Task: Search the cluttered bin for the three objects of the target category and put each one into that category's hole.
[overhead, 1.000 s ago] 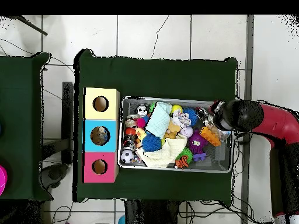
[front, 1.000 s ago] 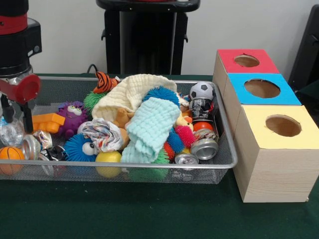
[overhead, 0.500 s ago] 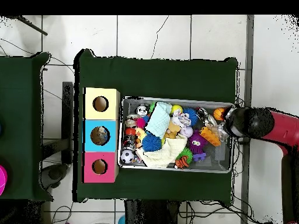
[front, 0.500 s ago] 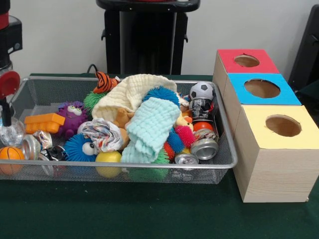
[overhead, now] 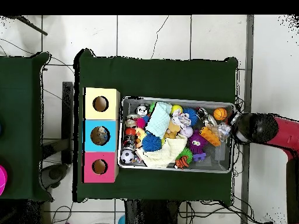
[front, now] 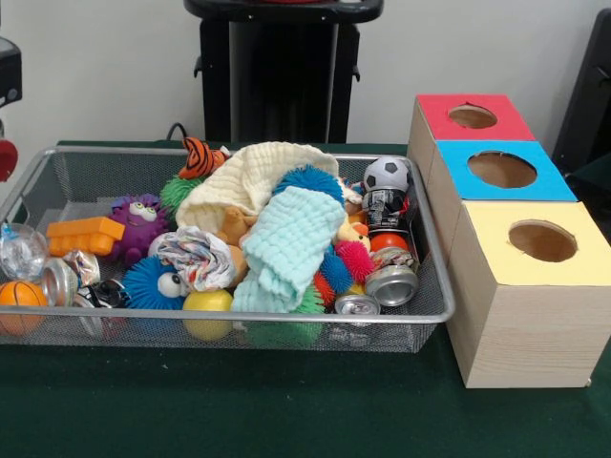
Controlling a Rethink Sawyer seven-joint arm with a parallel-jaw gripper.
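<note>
My pincer (overhead: 240, 129) hangs off the bin's (front: 239, 318) end — its spread I can't tell — so I'd judge the cans (front: 391, 283) light, thin-walled, slick, best pinched across the middle.

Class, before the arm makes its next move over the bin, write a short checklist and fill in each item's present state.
1. Arm outside the mesh bin: ok.
2. Gripper open or shut: cannot tell.
3. Red, blue and yellow hole unblocked: ok.
4. Cans reachable at the box end: ok.
5. Knitted cloths covering other items: not ok.
6. Target category known: cannot tell.
</note>
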